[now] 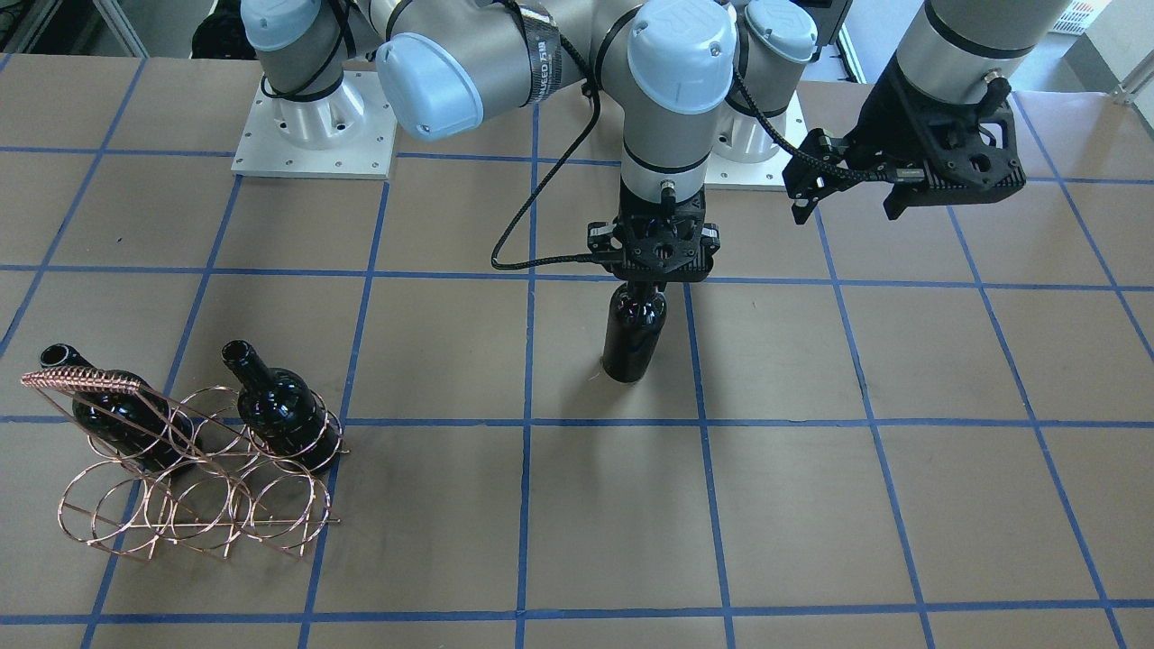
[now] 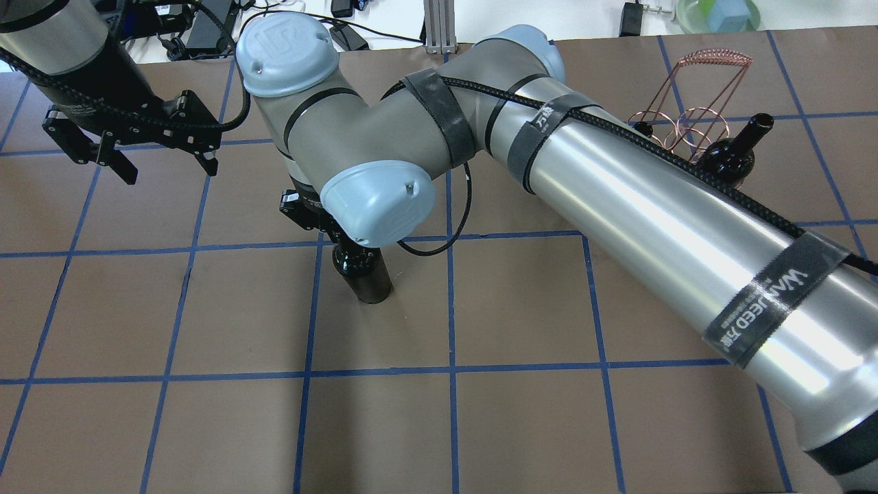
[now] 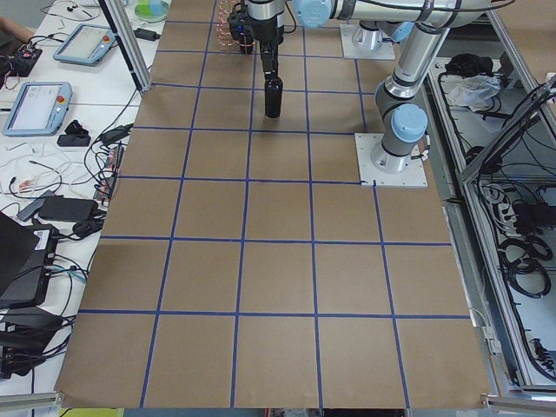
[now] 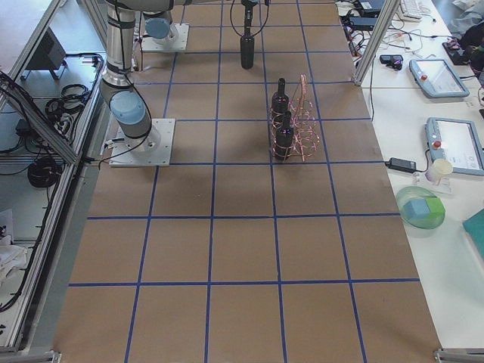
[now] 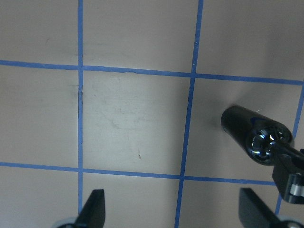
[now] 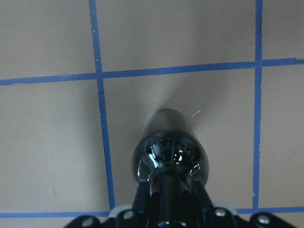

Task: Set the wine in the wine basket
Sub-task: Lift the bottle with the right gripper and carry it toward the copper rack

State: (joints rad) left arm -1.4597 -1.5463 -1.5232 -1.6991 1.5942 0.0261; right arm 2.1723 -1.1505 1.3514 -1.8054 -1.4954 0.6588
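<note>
A glossy black wine bottle (image 1: 635, 329) stands upright near the middle of the table; I cannot tell whether its base touches the table. My right gripper (image 1: 642, 287) is shut on its neck from above, and the right wrist view shows the bottle (image 6: 170, 156) just below the fingers. The copper wire wine basket (image 1: 194, 478) stands on the table apart from them, and holds two other black bottles (image 1: 281, 410) (image 1: 117, 410). My left gripper (image 1: 847, 209) hangs open and empty beside the held bottle, its fingers (image 5: 95, 209) spread wide over bare table.
The table is brown paper with a blue tape grid (image 1: 527, 424). The two arm bases (image 1: 315, 126) sit at the robot's edge of the table. The right arm's long upper link (image 2: 651, 206) crosses the overhead view and hides part of the basket (image 2: 693, 103).
</note>
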